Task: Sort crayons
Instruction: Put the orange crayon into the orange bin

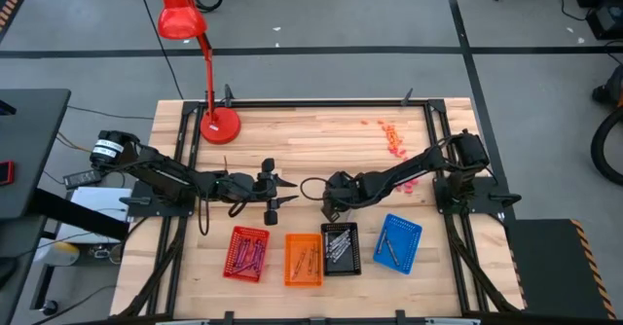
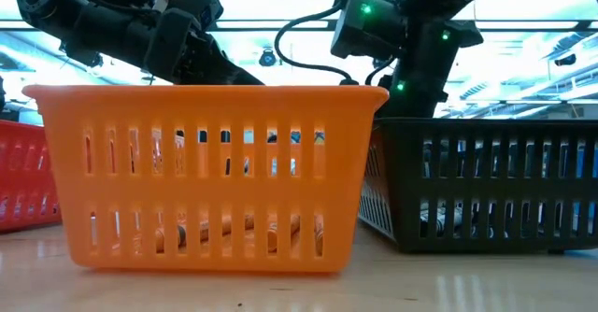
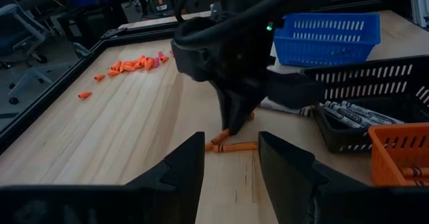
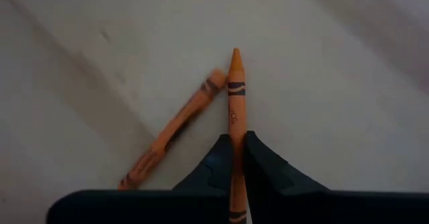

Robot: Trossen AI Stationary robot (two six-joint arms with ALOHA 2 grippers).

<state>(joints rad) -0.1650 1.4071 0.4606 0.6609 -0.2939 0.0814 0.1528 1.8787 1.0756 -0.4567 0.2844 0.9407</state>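
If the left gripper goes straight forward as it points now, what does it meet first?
Probably the right gripper, just ahead of the open left gripper. Depth is hard to judge.

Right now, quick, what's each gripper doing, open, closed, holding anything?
Left gripper: open, empty, above the table centre.
Right gripper: shut on an orange crayon, beside a second crayon.

The high view is looking straight down on the whole table (image 1: 321,135). The low view is sitting right against the orange tray (image 2: 206,177). Both wrist views are sharing the same orange crayon (image 4: 235,117), the right one looking closest.
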